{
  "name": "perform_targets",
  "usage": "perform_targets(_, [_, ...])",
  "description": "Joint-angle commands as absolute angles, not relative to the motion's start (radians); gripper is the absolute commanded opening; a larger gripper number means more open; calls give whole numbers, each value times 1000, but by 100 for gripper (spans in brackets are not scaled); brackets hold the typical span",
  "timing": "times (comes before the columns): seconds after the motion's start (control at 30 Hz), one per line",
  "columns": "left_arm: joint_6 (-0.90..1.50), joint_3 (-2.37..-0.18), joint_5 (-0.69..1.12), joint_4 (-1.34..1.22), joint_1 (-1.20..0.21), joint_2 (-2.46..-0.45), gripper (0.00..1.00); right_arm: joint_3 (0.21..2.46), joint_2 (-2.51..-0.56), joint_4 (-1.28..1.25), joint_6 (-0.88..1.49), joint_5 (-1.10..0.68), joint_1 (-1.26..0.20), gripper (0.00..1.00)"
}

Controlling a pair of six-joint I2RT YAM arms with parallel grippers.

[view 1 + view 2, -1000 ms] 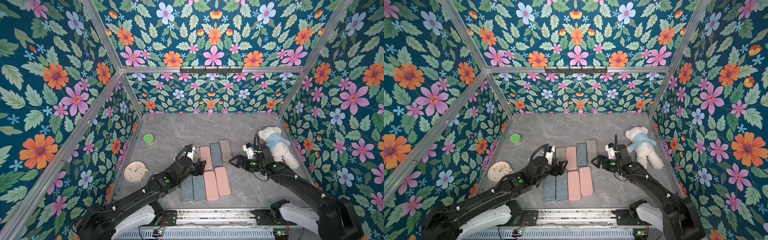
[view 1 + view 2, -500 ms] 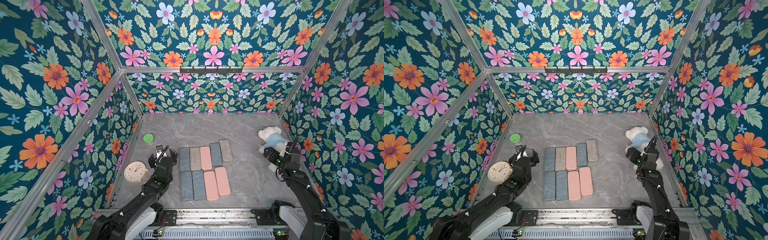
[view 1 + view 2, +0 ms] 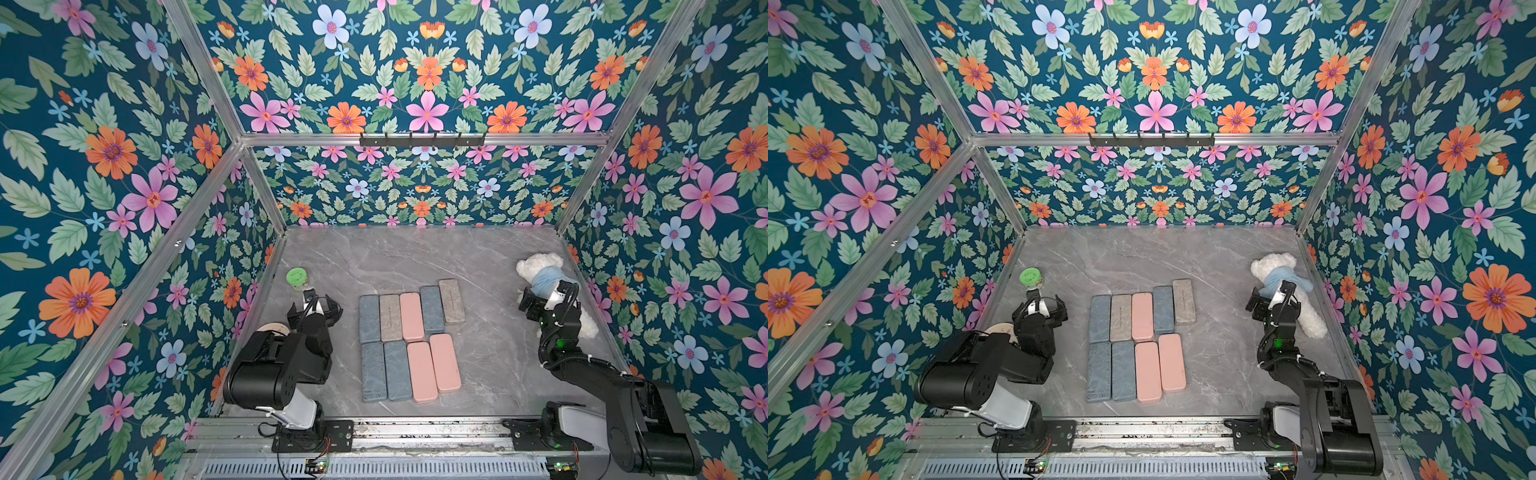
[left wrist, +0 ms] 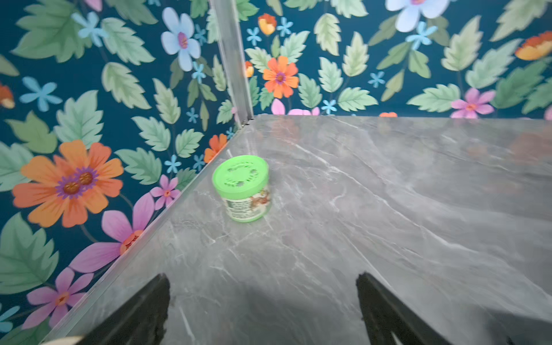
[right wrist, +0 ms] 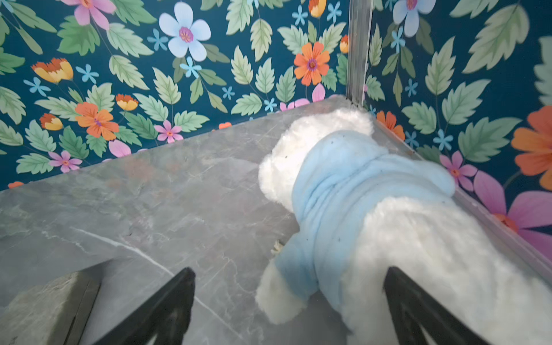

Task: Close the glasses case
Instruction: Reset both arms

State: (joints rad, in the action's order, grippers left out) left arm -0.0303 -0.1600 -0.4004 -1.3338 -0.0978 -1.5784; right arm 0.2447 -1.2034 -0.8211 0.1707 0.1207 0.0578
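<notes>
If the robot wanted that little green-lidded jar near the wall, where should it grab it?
Likely the green-lidded jar by its round body below the lid, coming from the near side, where the open left gripper faces it. It stands upright, with the wall close on one side, so a level, front-on pinch fits best.

Glasses cases [image 3: 411, 316] centred in two rows, jar [image 3: 296, 278] at left, teddy [image 3: 540, 267] at right

Blue cases [image 3: 369, 318]: four. Pink cases [image 3: 411, 316]: three. Beige cases [image 3: 451, 301]: two. Total nine, centre frame: upper row five, lower row four. Jar [image 3: 296, 277]: one. Bear [image 3: 540, 270]: one. Clock [image 3: 273, 328]: one, partly hidden.
</notes>
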Motion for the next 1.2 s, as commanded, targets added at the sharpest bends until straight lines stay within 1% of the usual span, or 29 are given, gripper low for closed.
perform_targets(0.0, [28,-186,-257,-1443,-51,-1617,99,278,-1144,-820,121,164,52,99])
perform_targets(0.03, [35,-210,-231,-1340,-45,-1589,99,281,-1098,-715,137,183,52,99])
perform_targets(0.1, [38,-235,-188,-1334,-28,-1604,99,230,-1066,-743,155,206,55,100])
perform_targets(0.17, [58,-252,-152,-1271,-5,-1593,99,244,-1081,-653,126,187,50,100])
perform_targets(0.2, [60,-253,-144,-1273,-1,-1594,99,237,-1115,-661,134,196,48,100])
perform_targets(0.23, [56,-249,-135,-1291,-1,-1601,99,202,-1153,-797,128,198,46,100])
perform_targets(0.3, [52,-257,-118,-1265,1,-1595,99,208,-1224,-876,149,154,57,100])
perform_targets(0.33, [53,-263,-111,-1261,3,-1599,99,258,-1305,-841,159,136,66,100])
perform_targets(0.4, [54,-268,-105,-1241,6,-1595,99,298,-1453,-948,101,100,44,100])
perform_targets(0.47, [54,-268,-103,-1250,6,-1598,99,309,-1424,-865,114,91,44,100])
perform_targets(0.53, [52,-270,-104,-1245,5,-1597,99,299,-1446,-928,107,95,46,100])
perform_targets(0.6, [52,-269,-106,-1244,6,-1597,99,303,-1430,-889,110,90,47,100])
perform_targets(0.73, [52,-270,-106,-1245,6,-1597,99,286,-1450,-953,101,78,46,100])
perform_targets(0.93, [52,-270,-106,-1246,5,-1597,99,296,-1453,-935,75,130,9,100])
perform_targets(1.17, [51,-268,-106,-1247,6,-1596,99,298,-1453,-933,80,129,9,100])
